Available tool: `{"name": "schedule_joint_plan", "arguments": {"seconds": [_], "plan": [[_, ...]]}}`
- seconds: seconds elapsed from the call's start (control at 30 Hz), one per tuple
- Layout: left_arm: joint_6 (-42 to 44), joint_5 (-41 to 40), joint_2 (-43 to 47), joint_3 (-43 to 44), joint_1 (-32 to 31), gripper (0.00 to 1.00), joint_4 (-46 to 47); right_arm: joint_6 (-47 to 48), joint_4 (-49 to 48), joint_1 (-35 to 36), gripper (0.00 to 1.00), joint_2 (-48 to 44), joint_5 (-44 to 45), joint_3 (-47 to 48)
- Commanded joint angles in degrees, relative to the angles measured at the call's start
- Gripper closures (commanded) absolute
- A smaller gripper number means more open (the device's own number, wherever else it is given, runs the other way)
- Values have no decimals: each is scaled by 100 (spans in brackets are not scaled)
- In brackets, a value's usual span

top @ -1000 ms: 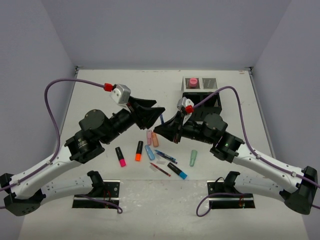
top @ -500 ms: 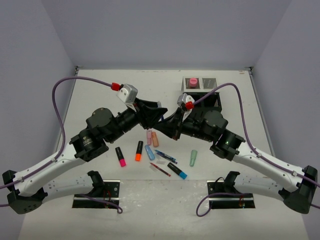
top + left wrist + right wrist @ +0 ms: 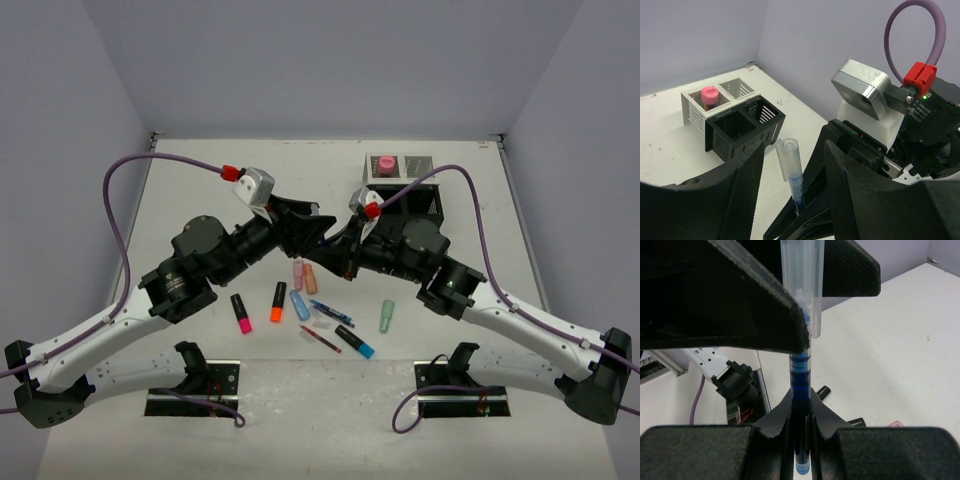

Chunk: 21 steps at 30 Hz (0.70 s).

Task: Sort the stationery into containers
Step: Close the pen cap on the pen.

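My right gripper (image 3: 801,396) is shut on a thin blue pen (image 3: 801,365) with a clear cap, holding it above the table. The left gripper (image 3: 792,150) is open, its two jaws standing either side of the pen's capped end (image 3: 790,162) with a gap on both sides. In the top view the two grippers meet nose to nose at mid-table, left (image 3: 316,228) and right (image 3: 336,246). The black mesh organizer (image 3: 420,203) stands behind them at the back right. A pink glue stick (image 3: 384,163) stands in one of its pale compartments (image 3: 692,107).
On the table below the grippers lie a pink highlighter (image 3: 241,313), an orange one (image 3: 277,302), a light blue one (image 3: 300,305), two peach and pink ones (image 3: 304,276), a blue pen (image 3: 331,313), a red pen (image 3: 320,339), a black and blue marker (image 3: 355,342) and a mint highlighter (image 3: 387,316).
The left arm has shifted slightly right and down, with its jaws around the pen held by the right gripper. The right gripper has shifted slightly towards it.
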<state>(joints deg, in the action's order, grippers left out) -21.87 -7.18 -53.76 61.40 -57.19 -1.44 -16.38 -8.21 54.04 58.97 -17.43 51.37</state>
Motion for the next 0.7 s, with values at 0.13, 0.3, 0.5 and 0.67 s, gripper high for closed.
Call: {"name": "schedule_joint_plan", "arguments": {"seconds": [0.13,0.3,0.5,0.67], "plan": [[104,-310,25,293,-20,50,-34,100,-66,0,100,-8,65,241],[99,-421,50,253,-20,57,-58,91,-71,-3,100,-12,68,241],[113,-373,51,233,-26,65,8,62,-113,-8,100,9,27,260],[27,-218,-63,249,-20,81,6,68,-148,1,100,-14,195,280]]}}
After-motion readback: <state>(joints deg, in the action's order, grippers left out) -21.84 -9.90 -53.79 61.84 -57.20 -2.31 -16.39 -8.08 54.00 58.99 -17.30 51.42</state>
